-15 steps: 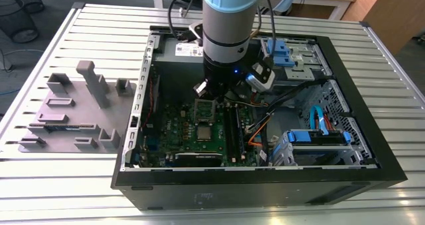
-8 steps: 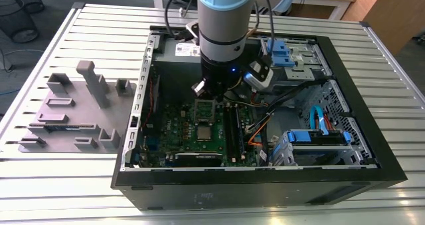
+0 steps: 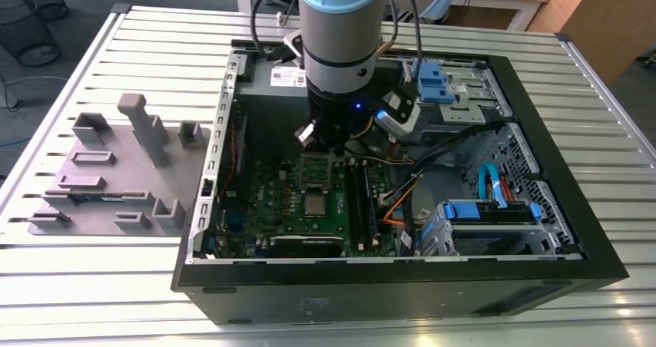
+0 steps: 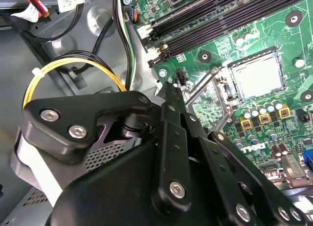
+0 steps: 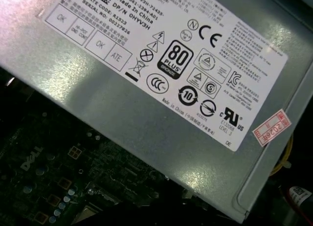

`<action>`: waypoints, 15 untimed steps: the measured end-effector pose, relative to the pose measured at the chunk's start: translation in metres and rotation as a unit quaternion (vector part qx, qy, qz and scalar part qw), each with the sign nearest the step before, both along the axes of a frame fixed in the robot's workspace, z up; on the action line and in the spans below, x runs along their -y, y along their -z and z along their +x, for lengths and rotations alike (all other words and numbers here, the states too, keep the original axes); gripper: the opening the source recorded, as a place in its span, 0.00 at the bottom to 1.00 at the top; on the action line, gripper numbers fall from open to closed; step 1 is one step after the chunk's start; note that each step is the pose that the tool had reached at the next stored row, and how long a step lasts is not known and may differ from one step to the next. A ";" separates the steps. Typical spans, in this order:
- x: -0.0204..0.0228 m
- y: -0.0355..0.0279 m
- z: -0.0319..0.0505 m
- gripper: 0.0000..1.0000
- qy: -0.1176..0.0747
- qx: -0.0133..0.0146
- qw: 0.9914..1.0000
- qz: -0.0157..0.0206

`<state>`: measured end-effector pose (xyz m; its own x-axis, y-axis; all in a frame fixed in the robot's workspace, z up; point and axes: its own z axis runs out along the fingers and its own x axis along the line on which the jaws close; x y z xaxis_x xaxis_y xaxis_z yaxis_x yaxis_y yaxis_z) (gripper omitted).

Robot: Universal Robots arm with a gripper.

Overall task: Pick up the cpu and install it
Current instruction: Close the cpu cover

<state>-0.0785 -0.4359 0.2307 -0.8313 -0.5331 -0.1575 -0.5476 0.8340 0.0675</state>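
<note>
The cpu [image 3: 315, 203] is a small silvery square lying flat in its socket on the green motherboard [image 3: 276, 209] inside the open computer case. In the second wrist view the cpu [image 4: 257, 77] rests inside the dark socket frame, with a thin metal lever [image 4: 203, 86] standing up beside it. My gripper [image 3: 321, 149] hangs over the board a little beyond the socket, toward the grey power-supply box [image 3: 275, 74], apart from the cpu. Its black linkage [image 4: 166, 152] fills the near part of the second wrist view.
The case's black walls [image 3: 410, 282] enclose the board. Drive cages with blue latches [image 3: 490, 213] and loose cables [image 3: 405, 197] crowd the exterior view's right. Black memory slots [image 4: 220, 20] run beside the socket. A grey fixture block [image 3: 123, 170] sits on the slatted table [image 3: 103, 301]. The power-supply label [image 5: 161, 74] is close.
</note>
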 end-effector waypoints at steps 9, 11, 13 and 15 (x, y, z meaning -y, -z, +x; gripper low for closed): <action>0.0003 -0.0002 -0.0001 0.11 -0.002 0.000 1.000 -0.001; 0.0003 -0.0002 -0.0001 0.11 -0.002 0.001 1.000 -0.001; 0.0002 -0.0002 0.0000 0.11 -0.002 0.001 1.000 -0.002; 0.0002 -0.0002 -0.0001 0.11 -0.007 0.001 1.000 -0.003</action>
<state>-0.0786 -0.4362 0.2309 -0.8232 -0.5461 -0.1555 -0.5599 0.8262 0.0623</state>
